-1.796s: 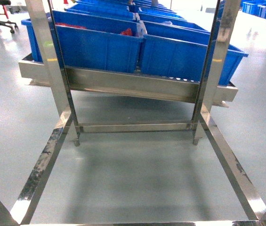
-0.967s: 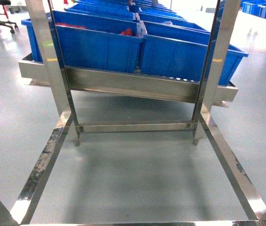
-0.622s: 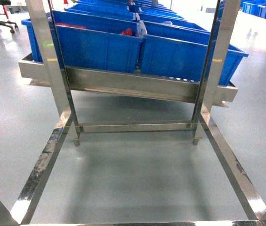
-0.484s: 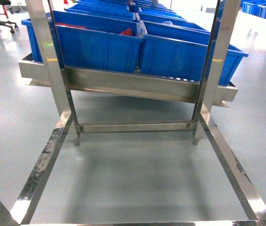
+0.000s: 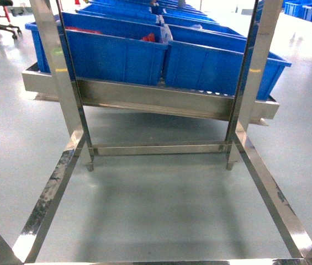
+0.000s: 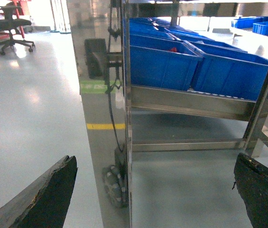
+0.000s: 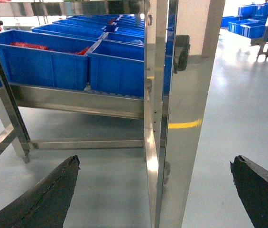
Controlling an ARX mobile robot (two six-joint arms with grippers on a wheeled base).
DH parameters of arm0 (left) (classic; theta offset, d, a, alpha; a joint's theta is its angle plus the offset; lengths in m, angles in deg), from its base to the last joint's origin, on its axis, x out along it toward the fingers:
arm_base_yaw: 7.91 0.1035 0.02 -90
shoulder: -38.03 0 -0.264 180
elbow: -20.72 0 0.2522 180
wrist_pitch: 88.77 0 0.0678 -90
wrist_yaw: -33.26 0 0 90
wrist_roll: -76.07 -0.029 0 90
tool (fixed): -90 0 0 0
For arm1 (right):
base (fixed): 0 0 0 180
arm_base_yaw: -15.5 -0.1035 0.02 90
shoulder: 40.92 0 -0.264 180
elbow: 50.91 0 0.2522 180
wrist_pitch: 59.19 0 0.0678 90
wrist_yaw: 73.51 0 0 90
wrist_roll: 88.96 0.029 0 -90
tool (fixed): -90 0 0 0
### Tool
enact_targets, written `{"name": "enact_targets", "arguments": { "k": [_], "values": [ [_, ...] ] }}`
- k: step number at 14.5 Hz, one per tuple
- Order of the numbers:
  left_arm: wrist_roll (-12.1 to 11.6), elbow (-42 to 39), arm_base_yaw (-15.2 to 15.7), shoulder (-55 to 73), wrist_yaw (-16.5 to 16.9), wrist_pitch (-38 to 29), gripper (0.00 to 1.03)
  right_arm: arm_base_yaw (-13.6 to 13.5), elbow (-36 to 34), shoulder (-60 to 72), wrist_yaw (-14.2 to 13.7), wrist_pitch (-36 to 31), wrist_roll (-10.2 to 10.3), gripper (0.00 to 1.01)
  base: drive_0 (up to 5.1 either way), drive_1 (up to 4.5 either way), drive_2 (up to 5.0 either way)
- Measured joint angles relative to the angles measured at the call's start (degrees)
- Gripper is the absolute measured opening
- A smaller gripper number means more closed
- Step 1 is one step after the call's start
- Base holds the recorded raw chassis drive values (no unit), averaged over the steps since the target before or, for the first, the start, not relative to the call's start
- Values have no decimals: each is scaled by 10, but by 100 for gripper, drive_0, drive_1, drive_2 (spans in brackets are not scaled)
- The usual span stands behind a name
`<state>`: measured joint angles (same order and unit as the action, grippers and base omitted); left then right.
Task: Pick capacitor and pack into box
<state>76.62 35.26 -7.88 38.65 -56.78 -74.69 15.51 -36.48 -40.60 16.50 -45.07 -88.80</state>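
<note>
The box is out of view, and I cannot make out a capacitor in any view. In the left wrist view my left gripper (image 6: pixel 155 159) is open, its dark fingers (image 6: pixel 48 199) spread wide with only a steel post and floor between them. The right wrist view has my right gripper (image 7: pixel 156 159) open the same way, its fingers (image 7: pixel 259 190) either side of a steel upright. Neither gripper appears in the head view.
A stainless steel rack (image 5: pixel 150 99) stands ahead, carrying blue bins (image 5: pixel 117 55), some holding red items (image 5: pixel 147 37). Steel uprights (image 5: pixel 62 83) and floor rails (image 5: pixel 48 199) frame the grey floor in front. An office chair (image 6: pixel 8 23) stands far left.
</note>
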Motion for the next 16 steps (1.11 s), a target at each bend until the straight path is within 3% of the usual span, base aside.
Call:
{"name": "enact_targets", "arguments": {
  "k": [16],
  "values": [
    [-5, 0, 0, 0, 0, 0, 98, 0, 0, 0, 0, 0, -1, 98, 0, 0, 0]
  ]
}}
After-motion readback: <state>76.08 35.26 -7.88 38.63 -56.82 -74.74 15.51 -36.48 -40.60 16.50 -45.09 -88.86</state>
